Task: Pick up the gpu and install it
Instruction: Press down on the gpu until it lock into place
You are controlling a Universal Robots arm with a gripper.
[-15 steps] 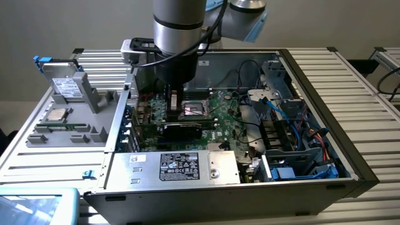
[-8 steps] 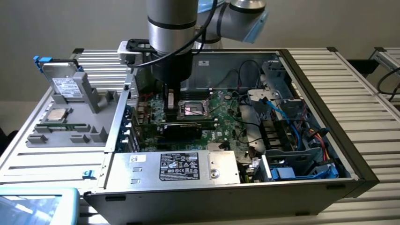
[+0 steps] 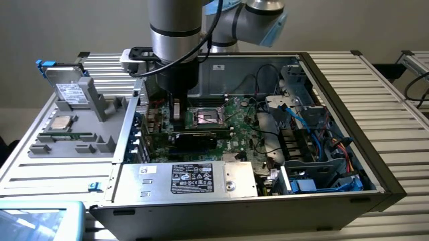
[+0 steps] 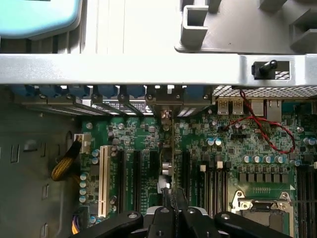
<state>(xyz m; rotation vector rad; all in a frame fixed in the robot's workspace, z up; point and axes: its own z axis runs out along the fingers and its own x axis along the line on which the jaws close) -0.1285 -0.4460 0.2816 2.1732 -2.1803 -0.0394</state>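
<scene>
The gpu (image 4: pixel 166 148) stands on edge over the motherboard, on the expansion-slot side of the CPU socket (image 4: pixel 257 210). Its metal end reaches toward the case's rear wall (image 4: pixel 148 69), beyond the socket. The gripper (image 4: pixel 172 208) has its fingers pressed together on the card's upper edge, near its middle.

From where I stand, I can't tell whether the card's edge connector sits squarely in its slot. If it is a little off line, pushing down could bend the board or chip the slot. The grip is thin, so the card could pivot and seat crooked. The end bracket could catch on the rear wall's slot openings. The red wire (image 4: pixel 267 134), between socket and rear wall, looks clear.
</scene>
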